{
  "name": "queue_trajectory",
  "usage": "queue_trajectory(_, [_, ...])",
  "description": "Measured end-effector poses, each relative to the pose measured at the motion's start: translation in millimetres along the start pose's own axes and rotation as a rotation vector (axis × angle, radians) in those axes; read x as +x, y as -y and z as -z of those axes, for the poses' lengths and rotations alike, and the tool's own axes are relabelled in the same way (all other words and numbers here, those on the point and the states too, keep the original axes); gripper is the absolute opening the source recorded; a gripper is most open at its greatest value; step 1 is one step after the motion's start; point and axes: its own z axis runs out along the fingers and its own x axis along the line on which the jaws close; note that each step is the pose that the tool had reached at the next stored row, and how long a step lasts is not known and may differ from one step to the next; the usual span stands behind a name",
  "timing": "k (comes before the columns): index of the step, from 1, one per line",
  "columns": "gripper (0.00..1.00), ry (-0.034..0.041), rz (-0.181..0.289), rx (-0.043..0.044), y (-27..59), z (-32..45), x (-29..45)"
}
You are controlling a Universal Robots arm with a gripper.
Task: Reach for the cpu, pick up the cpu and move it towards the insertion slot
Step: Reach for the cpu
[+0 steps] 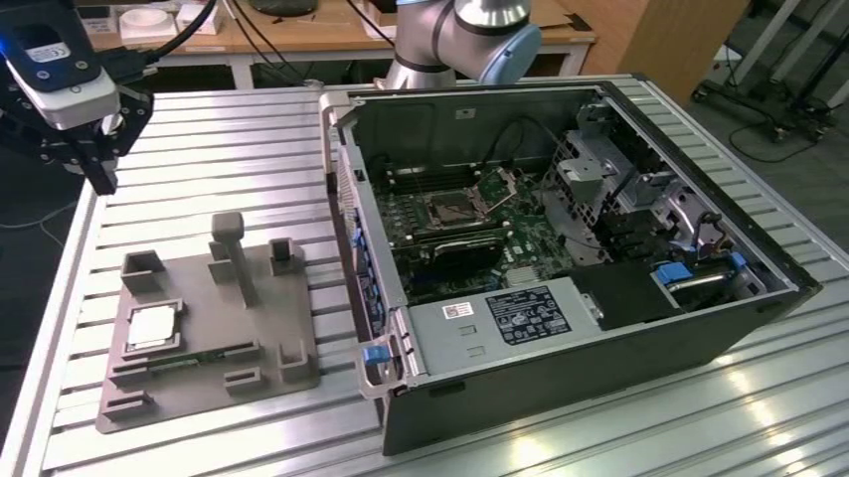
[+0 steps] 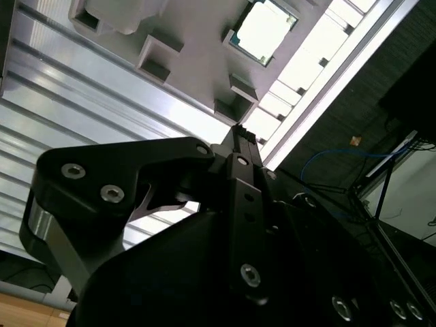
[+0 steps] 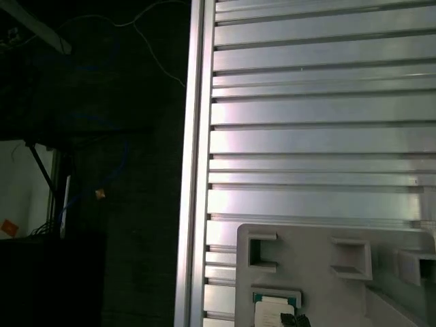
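The cpu (image 1: 153,326) is a flat square chip with a shiny top, lying in a recess of the grey plastic tray (image 1: 199,298) on the exterior view's left. It also shows in both wrist views (image 2: 262,28) (image 3: 272,310). My gripper (image 1: 101,179) hangs over the table's far left edge, well behind the tray and apart from the cpu. Its black fingers meet at one tip (image 2: 240,129) and hold nothing. The insertion slot (image 1: 448,209) is a square metal-framed socket on the motherboard inside the open computer case, with its bracket raised.
The open computer case (image 1: 571,248) takes up the exterior view's right half of the slatted aluminium table (image 1: 199,119). Upright posts (image 1: 229,238) rise from the tray. A thin green memory strip (image 1: 186,358) lies in the tray below the cpu. The arm's base (image 1: 464,40) stands behind the case.
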Motion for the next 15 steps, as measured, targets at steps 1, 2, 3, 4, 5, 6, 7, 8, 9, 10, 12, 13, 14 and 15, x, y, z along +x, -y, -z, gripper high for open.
queue_trajectory(1, [0.11, 0.0000, 0.000, 0.0000, 0.0, 0.0, 0.2])
queue_trajectory(2, [0.11, 0.0000, 0.000, 0.0000, 0.0, 0.0, 0.2])
queue_trajectory(3, [0.11, 0.0000, 0.000, -0.0001, 0.0, -0.1, 0.3])
queue_trajectory(4, [0.11, 0.0001, 0.000, 0.0000, 0.4, -0.3, 0.4])
queue_trajectory(5, [0.11, 0.0001, 0.000, -0.0001, 1.3, -0.6, 0.5])
queue_trajectory(6, [0.11, -0.0001, 0.000, 0.0000, 2.4, -0.9, 0.5])
queue_trajectory(7, [0.11, 0.0000, 0.001, 0.0000, 3.4, -1.2, 0.5])
queue_trajectory(8, [0.11, 0.0000, 0.001, 0.0000, 4.3, -1.5, 0.5])
queue_trajectory(9, [0.11, -0.0001, 0.001, 0.0001, 5.4, -1.8, 0.5])
queue_trajectory(10, [0.11, -0.0001, 0.001, 0.0001, 6.6, -2.0, 0.5])
queue_trajectory(12, [0.11, -0.0001, 0.001, 0.0000, 9.1, -2.5, 0.6])
queue_trajectory(13, [0.11, -0.0001, 0.002, 0.0001, 10.7, -2.8, 0.6])
queue_trajectory(14, [0.11, -0.0001, 0.002, 0.0000, 12.1, -3.0, 0.6])
queue_trajectory(15, [0.11, -0.0001, 0.002, 0.0000, 13.5, -3.2, 0.6])
